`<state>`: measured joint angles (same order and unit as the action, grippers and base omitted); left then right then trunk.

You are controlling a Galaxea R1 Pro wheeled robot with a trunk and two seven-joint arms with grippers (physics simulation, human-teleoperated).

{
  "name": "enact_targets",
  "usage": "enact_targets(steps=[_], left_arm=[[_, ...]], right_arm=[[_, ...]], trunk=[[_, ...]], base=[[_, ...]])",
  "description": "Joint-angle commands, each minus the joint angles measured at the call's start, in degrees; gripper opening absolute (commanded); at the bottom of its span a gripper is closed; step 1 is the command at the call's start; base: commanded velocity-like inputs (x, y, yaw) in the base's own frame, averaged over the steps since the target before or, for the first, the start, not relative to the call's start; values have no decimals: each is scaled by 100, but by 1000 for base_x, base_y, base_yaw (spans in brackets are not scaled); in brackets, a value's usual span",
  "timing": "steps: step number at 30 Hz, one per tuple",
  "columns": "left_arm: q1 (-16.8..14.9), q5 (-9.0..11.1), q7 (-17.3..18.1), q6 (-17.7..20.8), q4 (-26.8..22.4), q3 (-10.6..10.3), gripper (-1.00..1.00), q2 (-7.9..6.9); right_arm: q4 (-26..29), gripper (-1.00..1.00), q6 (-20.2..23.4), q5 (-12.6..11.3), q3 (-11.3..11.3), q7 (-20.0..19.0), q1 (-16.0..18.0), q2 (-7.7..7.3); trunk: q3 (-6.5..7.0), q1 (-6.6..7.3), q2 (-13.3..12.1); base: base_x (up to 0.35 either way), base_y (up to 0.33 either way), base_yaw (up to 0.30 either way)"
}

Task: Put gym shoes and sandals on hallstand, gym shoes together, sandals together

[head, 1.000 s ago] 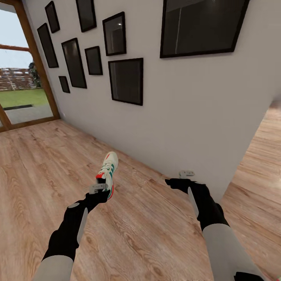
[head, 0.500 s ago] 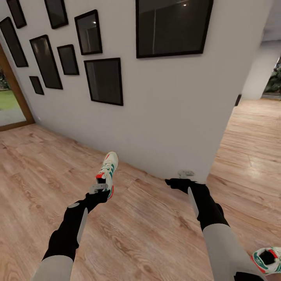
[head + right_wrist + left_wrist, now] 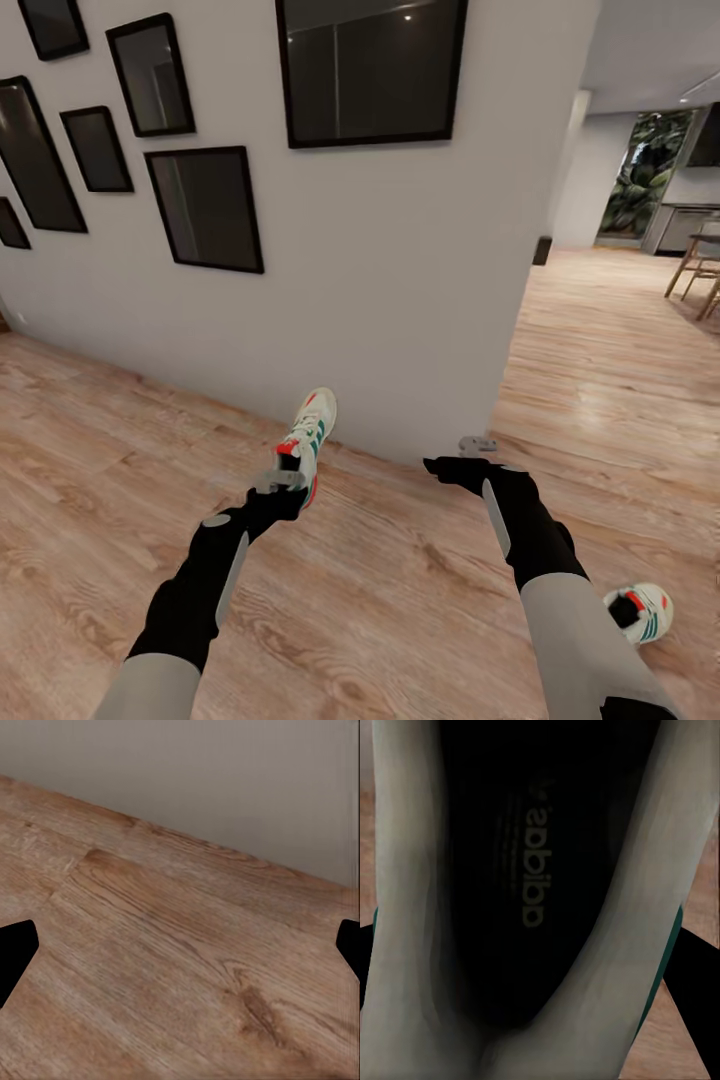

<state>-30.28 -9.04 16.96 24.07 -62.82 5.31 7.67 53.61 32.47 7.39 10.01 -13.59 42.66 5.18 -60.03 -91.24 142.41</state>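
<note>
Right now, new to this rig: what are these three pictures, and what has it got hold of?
The machine is a wheeled robot with two arms, in a simulated hallway. The big picture is from its head camera, looking down over both arms at a wood floor and a grey wall hung with dark frames. The left gripper is shut on one gym shoe, held up off the floor. The left wrist picture looks straight into that shoe, at its dark insole. The right gripper holds nothing; its wrist picture shows both fingertips wide apart over bare floor. A second shoe lies on the floor beside the right arm.
</note>
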Motion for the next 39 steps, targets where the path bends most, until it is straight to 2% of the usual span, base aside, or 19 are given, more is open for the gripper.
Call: enact_targets(steps=[1,5,9,25,39], left_arm=[[0,-63,61,19,-11,-73,-100,6],[3,-62,62,19,-11,-229,-100,6],[3,-55,62,19,-11,-276,-100,6],[5,-63,60,19,-11,-285,-100,6],[5,-63,61,19,-11,-285,-100,6]], right_arm=[[7,100,23,61,26,-50,5,9],[5,100,23,61,27,-53,5,9],[7,100,23,61,27,-55,5,9],[-18,100,23,69,19,-48,5,9],[-18,100,23,70,19,-47,5,9]], trunk=[[-6,0,3],[-6,0,3],[-6,0,3],[-6,0,3],[-6,0,3]], base=[[100,199,-300],[102,255,-300],[45,294,-300],[-2,314,-300],[-108,303,-300]])
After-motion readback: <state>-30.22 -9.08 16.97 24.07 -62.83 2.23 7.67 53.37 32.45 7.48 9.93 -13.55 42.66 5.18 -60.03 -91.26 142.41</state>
